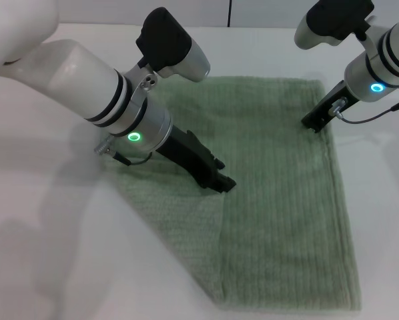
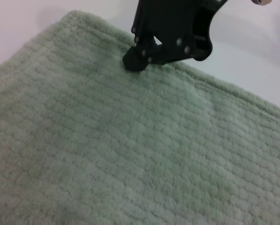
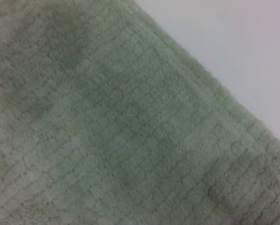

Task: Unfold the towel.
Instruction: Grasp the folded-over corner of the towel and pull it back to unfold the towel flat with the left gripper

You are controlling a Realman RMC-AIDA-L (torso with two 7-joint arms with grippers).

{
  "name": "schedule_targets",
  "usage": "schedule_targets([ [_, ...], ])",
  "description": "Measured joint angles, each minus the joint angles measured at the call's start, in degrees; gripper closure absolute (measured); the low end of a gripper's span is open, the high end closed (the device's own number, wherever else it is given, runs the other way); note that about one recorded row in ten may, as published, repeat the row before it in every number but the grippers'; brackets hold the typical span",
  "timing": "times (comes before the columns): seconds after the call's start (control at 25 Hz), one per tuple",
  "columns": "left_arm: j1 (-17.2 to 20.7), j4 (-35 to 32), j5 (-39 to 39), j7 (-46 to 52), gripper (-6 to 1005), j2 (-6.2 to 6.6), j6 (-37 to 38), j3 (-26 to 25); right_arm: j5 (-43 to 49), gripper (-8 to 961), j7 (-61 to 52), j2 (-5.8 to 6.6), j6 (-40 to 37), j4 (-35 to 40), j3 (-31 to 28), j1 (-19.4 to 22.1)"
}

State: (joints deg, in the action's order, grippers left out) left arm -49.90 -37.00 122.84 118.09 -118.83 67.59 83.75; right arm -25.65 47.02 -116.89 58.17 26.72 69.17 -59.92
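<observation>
Towel (image 1: 279,200): a sage-green terry cloth with fine ribbed stripes, lying flat on the white worktop (image 1: 46,220) in front of the robot. It looks folded: a straight edge runs from about the middle of the cloth down toward the near edge, and the part to the left of that line looks paler and slants off toward the near corner.
Towel edges: the far edge and the right-hand edge are straight with a hemmed border; the near right corner lies close to the bottom of the head view.
Left tool (image 1: 221,181): black, angled down from the left arm, its tip touching or just above the cloth at the top of the fold line, near the middle of the towel. Whether its fingers are wide or narrow I cannot tell.
Right tool (image 1: 317,121): black, set at the right-hand edge of the towel near the far right corner. In the left wrist view the same tool (image 2: 141,58) shows with its tip on the hem; the fingers look drawn together there on the towel's border.
Right wrist view: only ribbed green cloth (image 3: 112,131) and a strip of worktop beside its edge.
Worktop: plain white, carrying the towel.
</observation>
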Motion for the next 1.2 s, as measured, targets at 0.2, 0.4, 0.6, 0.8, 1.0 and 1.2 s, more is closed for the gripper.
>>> schedule_targets([
  [0.2,0.0,0.0,0.0,0.1,489,0.00,0.1,1.5,0.0,953,0.0,0.00,-0.1,0.0,0.0,0.1],
  [0.4,0.3,-0.8,-0.1,0.1,854,0.07,0.5,1.9,0.0,953,0.0,0.00,-0.1,0.0,0.0,0.1],
  [0.6,0.6,-1.7,-0.3,-0.5,950,0.25,2.1,1.4,0.0,954,0.0,0.00,-0.2,0.0,0.0,0.2],
  [0.8,1.7,-4.6,0.0,-0.5,952,0.64,6.1,1.0,0.0,954,0.0,0.00,-0.3,0.0,0.0,0.2],
  [1.0,4.7,-11.8,2.2,-0.5,953,1.10,13.1,-3.7,0.1,953,0.0,0.00,-0.3,0.0,0.0,0.2],
  [1.2,5.1,-14.4,6.7,-1.4,952,1.47,19.6,-10.8,0.2,953,0.1,0.00,-0.6,0.0,0.1,0.2],
])
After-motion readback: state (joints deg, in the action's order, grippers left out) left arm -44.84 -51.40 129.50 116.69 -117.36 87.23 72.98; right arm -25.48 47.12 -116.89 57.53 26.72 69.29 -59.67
